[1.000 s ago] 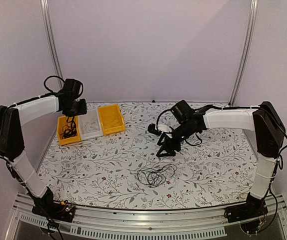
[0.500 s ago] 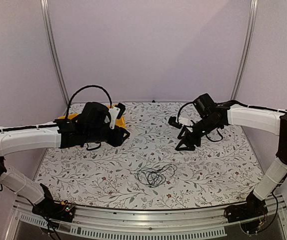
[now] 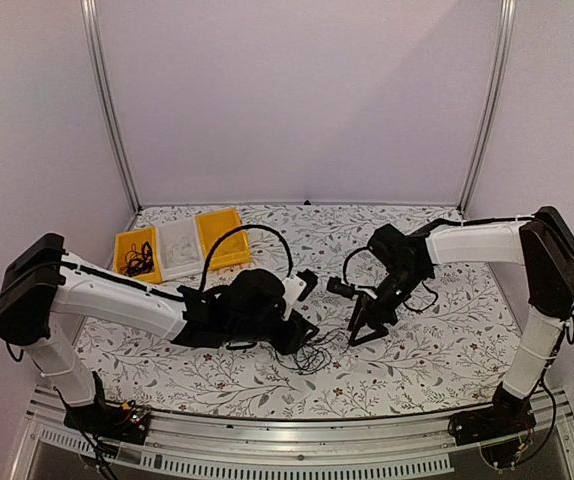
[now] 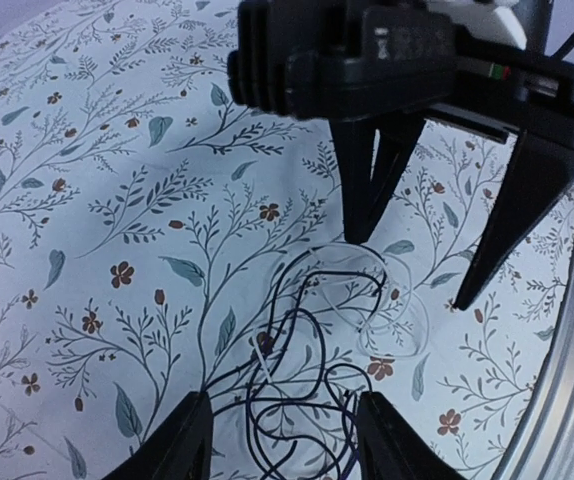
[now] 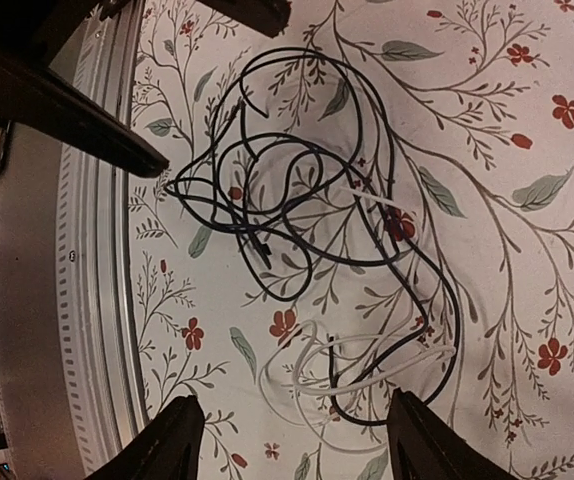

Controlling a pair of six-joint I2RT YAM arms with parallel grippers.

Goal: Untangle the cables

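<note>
1. Find the cables (image 3: 313, 355) (image 4: 307, 350) (image 5: 307, 230) in a loose heap on the flowery table (image 3: 427, 350), near the front edge, right between both grippers.
2. Stretches out low and long from the left: left gripper (image 3: 302, 336) (image 4: 287, 440), fingers spread apart, hovering at the heap's edge.
3. Bends at the elbow and points down from the right: right gripper (image 3: 362, 332) (image 4: 417, 262) (image 5: 297, 440), tips just beside the tangle, spread wide too, holding nothing.
4. Can't tell if either fingertip touches wire.
</note>
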